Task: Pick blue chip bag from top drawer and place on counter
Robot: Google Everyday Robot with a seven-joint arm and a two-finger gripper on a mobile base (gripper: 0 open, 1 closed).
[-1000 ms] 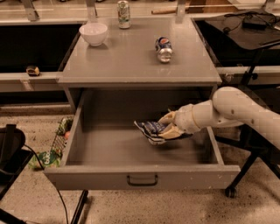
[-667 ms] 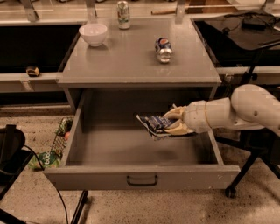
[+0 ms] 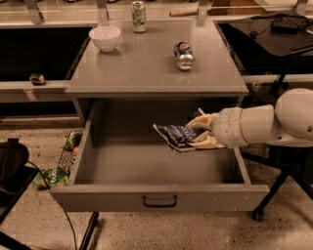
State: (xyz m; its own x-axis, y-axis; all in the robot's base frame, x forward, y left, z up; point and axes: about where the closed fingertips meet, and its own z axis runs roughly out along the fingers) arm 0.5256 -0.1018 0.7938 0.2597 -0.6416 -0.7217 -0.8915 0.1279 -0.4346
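The top drawer [image 3: 159, 194] is pulled fully open below the grey counter [image 3: 146, 63]. My gripper [image 3: 195, 132] reaches in from the right and is shut on the blue chip bag [image 3: 175, 136], a crinkly dark-blue bag with white lettering. The bag hangs in the air above the drawer floor, at about the height of the drawer's upper rim and below the counter's front edge. My white arm [image 3: 264, 124] extends to the right edge of the view.
On the counter stand a white bowl [image 3: 105, 37] at back left, an upright can [image 3: 139, 10] at the back, and a blue soda can [image 3: 183, 53] lying on its side at right. A black chair [image 3: 12, 168] and litter lie left of the drawer.
My gripper has lifted the blue chip bag up from the drawer floor and drawn it slightly to the right. The drawer and counter items have not moved.
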